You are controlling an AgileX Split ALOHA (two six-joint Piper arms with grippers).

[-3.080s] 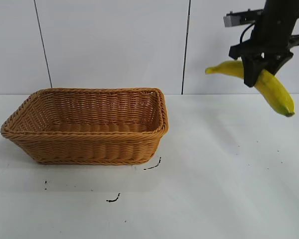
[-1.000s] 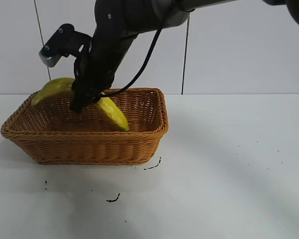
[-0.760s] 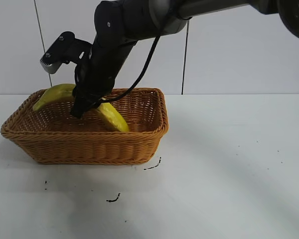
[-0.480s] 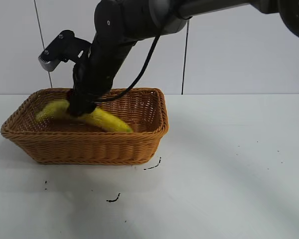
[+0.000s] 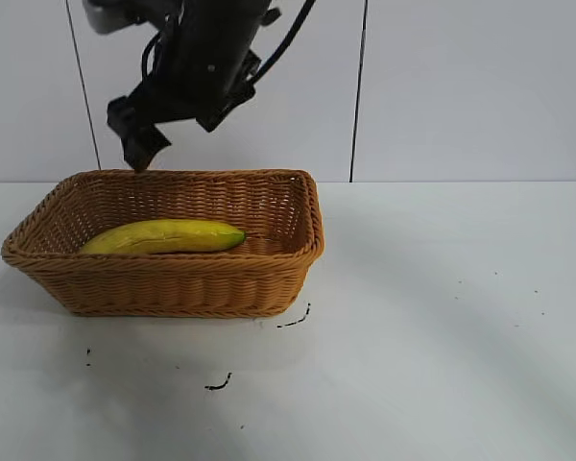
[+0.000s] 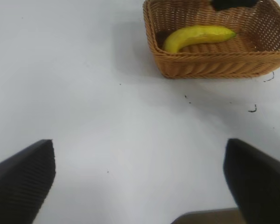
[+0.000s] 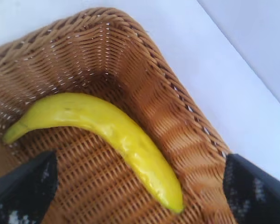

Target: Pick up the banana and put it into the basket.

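The yellow banana lies flat on the floor of the wicker basket, its dark tip toward the basket's right end. My right gripper hangs open above the basket's back-left part, clear of the fruit, with nothing between its fingers. In the right wrist view the banana rests free on the basket weave, between and beyond the wide-spread fingers. My left gripper is open and empty over bare table, far from the basket and banana.
The basket stands on a white table with a few small black marks in front of it. A white panelled wall closes the back. Open table stretches to the basket's right.
The right gripper carried the banana into the basket, opened and let it go, then rose above the rim. The banana dropped from tilted to lying flat.
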